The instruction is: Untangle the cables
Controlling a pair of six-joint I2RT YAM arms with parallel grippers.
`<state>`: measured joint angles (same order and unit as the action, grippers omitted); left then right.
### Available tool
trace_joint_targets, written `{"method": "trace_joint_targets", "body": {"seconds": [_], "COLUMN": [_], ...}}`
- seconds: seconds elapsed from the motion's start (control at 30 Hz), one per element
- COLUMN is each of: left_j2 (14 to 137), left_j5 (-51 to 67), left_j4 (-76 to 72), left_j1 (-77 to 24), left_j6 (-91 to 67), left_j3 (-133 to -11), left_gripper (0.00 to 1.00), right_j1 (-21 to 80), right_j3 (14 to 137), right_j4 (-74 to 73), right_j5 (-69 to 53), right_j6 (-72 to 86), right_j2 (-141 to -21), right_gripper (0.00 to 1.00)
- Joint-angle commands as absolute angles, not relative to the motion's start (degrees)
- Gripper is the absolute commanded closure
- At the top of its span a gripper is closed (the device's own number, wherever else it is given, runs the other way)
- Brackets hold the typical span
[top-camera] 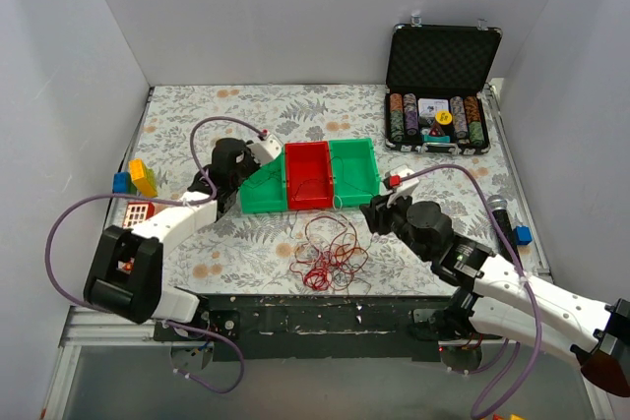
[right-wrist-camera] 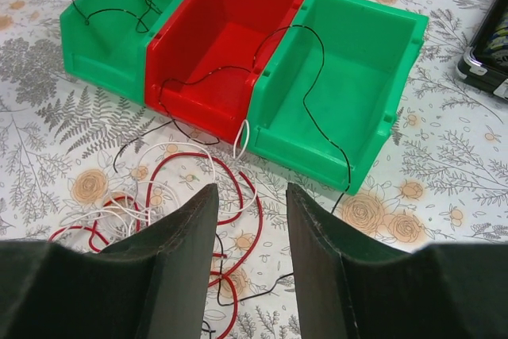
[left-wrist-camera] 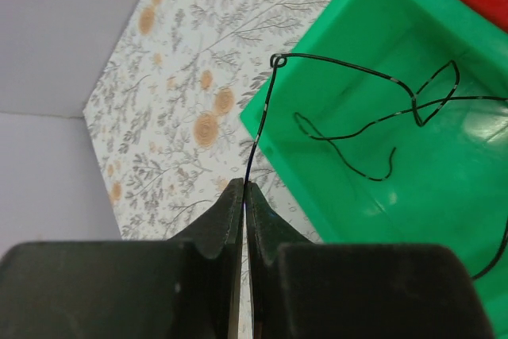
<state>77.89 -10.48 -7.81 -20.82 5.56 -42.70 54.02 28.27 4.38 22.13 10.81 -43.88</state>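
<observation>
- Top view: the cables [top-camera: 325,251] lie in a loose heap of red, whitish and dark loops on the counter [top-camera: 217,110], at lower centre, just in front of three bins. The left pincer [top-camera: 258,166] is just left of the left green bin [top-camera: 264,194]. The right pincer [top-camera: 372,211] sits just right of the heap.
- Left wrist view: the left pincer [left-wrist-camera: 244,188] is clenched on one dark strand [left-wrist-camera: 277,61]. The strand rises over the bin's wall [left-wrist-camera: 317,45] and curls inside at right.
- Right wrist view: the right pincer [right-wrist-camera: 248,220] is released and holds nothing. The red and whitish loops [right-wrist-camera: 175,188] are at lower left. A dark strand drapes across the red bin [right-wrist-camera: 230,5] and the right green bin [right-wrist-camera: 365,9].
- Handling: the strands look very light, thin and springy, so they are likely to snag on each other. A single strand at the heap's edge or a free end seems the best place to grip, not the knotted middle.
</observation>
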Motion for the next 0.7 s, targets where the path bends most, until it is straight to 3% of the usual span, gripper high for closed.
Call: {"method": "trace_joint_targets", "body": {"seconds": [0.0,0.27,0.5,0.67], "left_j2": [82.51,93.33,93.87,91.41], "left_j5": [-11.43,-9.94,-7.83,-5.10], "left_j4": [-4.66,-2.12,3.86,6.06], "left_j1": [-22.67,-23.03,-23.12,-23.12], "left_j6": [5.28,2.02,1.32,0.79], "left_j3": [-47.71,-57.21,-57.92,-55.20], "left_gripper": [1.00,0.99,0.87,0.61], "right_j1": [52.65,49.66,47.38,46.23], "right_j3": [29.53,29.27,29.01,28.74], "right_j4": [6.86,8.26,9.14,10.11], "right_j5": [22.59,20.48,18.73,16.97], "right_j6": [11.86,13.01,12.92,13.10], "right_j2": [-44.30,-45.09,-45.88,-46.67], "right_gripper": [0.52,0.51,0.51,0.51]}}
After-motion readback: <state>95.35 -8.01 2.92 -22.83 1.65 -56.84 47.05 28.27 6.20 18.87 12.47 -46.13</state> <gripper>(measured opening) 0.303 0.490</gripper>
